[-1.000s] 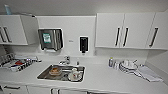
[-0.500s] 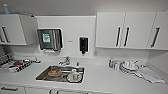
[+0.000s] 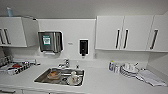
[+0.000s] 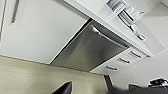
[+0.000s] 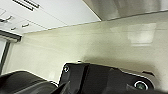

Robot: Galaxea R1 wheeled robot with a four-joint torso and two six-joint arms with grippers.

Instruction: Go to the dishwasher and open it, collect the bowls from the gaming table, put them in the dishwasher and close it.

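The robot stood in front of a white kitchen counter [image 3: 105,80]. In the head view, a steel sink [image 3: 60,76] sat in the lower middle of the frame, with some dishes inside it. A stack of plates [image 3: 128,70] was at the lower right, and a folded cloth [image 3: 150,77] lay just beside it. White wall cupboards [image 3: 125,32] hung across the upper right.

The dishwasher [image 4: 92,50] showed in the middle of the left wrist view, under the counter's edge. It had a shiny steel front, and it was shut. White cabinet doors [image 4: 37,30] stood on one side of it and white drawers [image 4: 122,61] on the other. A long bar handle [image 4: 105,36] ran along its top edge.

I thought the door would be stiff and rather heavy. It probably swings down from the top, so it would want a firm, steady pull. The steel front looked smooth and slippery, with nothing on it to grab. The bar handle seemed the only good place to take hold, near its middle, so the door would not twist.

No bowls in bright colours and no gaming table were to be seen here.

The right wrist view had shiny beige floor [image 5: 100,42] across its middle and dark robot parts along the bottom. I could not tell whether either gripper's jaws were apart or together.
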